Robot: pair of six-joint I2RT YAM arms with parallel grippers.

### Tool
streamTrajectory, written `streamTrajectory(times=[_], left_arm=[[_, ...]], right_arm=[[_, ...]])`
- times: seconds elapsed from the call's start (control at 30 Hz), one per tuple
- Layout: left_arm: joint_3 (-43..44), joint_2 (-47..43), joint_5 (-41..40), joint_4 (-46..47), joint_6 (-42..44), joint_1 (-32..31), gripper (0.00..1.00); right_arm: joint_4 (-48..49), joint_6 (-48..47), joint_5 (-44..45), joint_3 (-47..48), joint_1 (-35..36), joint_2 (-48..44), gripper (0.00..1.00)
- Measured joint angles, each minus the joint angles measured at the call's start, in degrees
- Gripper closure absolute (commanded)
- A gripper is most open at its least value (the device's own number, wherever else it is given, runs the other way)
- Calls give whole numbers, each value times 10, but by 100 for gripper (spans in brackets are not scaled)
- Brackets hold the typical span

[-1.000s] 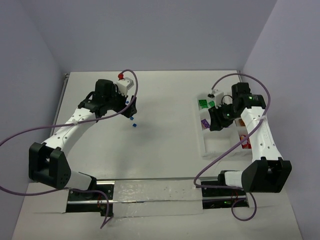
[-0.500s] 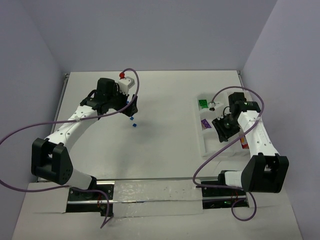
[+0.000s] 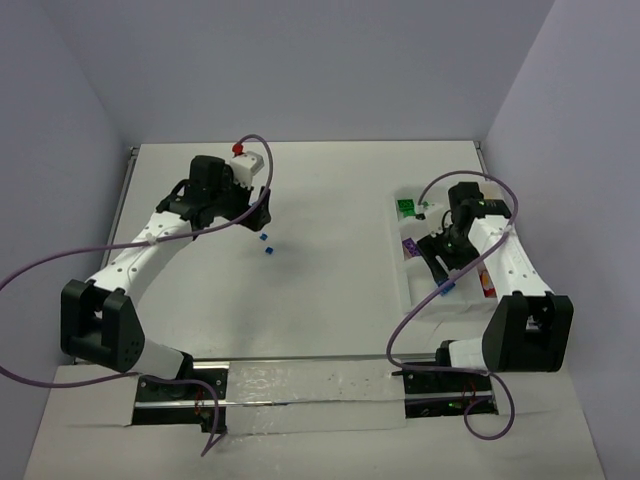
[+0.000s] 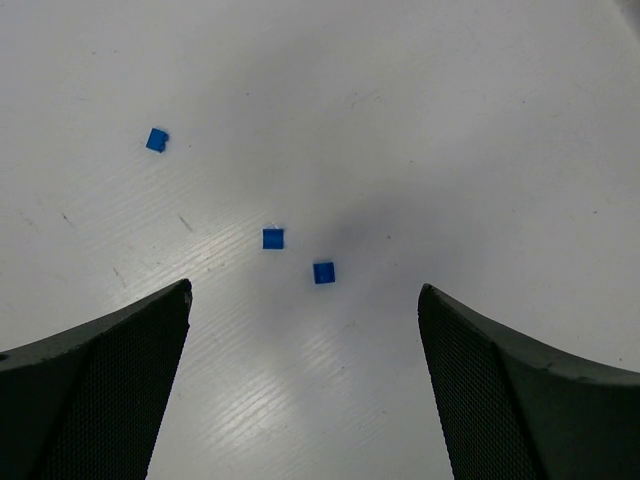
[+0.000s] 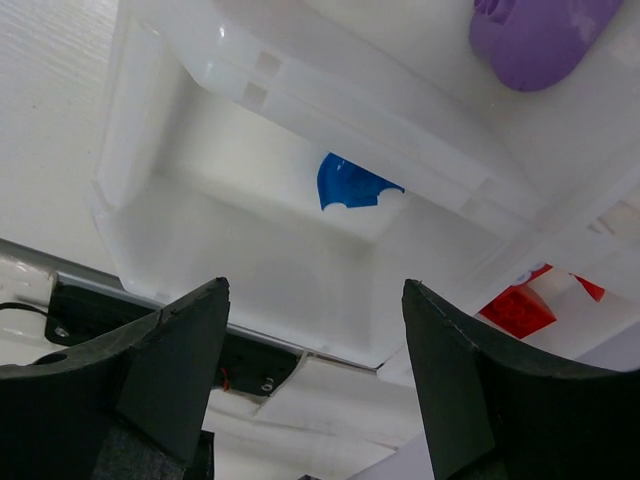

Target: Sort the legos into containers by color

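Right gripper (image 5: 312,290) spread wide; blue brick (image 5: 348,185) below

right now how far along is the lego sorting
Done: a green brick, a purple brick, a red brick and a blue brick lie in the tray. In hand: nothing; the left gripper and right gripper are both open. Left: three loose blue bricks on the table under the left gripper.
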Motion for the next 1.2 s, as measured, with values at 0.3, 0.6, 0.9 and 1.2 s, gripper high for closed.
streamTrajectory(times=[0.3, 0.6, 0.9, 1.2], left_arm=[[-28, -47, 22, -4, -44, 65, 1], [-37, -66, 38, -26, -89, 165, 1], [-44, -89, 56, -52, -101, 265, 1], [-46, -89, 67, -59, -101, 278, 1]], right_arm=[[18, 33, -51, 130, 121, 0, 29], [172, 175, -62, 242, 357, 204, 40], [209, 214, -32, 411, 467, 443, 40], [221, 217, -21, 481, 507, 510, 40]])
